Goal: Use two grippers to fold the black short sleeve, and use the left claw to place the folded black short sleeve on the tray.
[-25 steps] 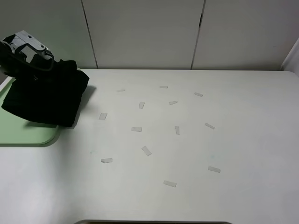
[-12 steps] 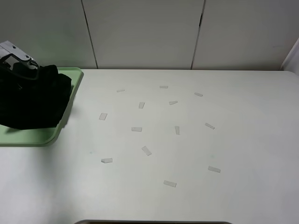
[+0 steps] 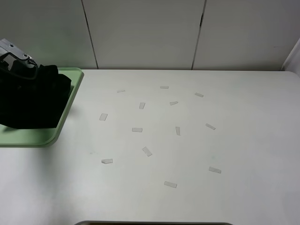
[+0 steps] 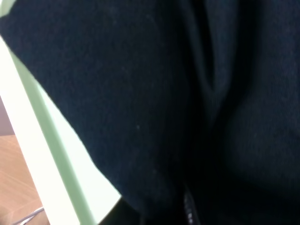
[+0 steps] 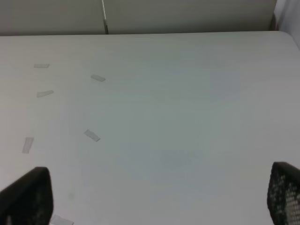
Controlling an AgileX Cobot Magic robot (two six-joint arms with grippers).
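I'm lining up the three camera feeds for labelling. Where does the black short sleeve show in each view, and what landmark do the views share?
Exterior high: the black short sleeve is bunched at the far left, over the tray.
Left wrist: it fills most of the picture, with the tray's green showing beside it.
Right wrist: not in it; only the white table with tape bits.
Shared landmark: the tray links the exterior and left wrist views.

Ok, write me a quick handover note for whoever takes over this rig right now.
Left gripper: shut on the folded black shirt, above the green tray at the table's far left.
Right gripper: open, empty, over bare table with scattered tape bits.
Done: shirt folded and brought over the tray.
Left: whether the shirt rests on the tray is unclear; lower if needed, release, withdraw the left arm.
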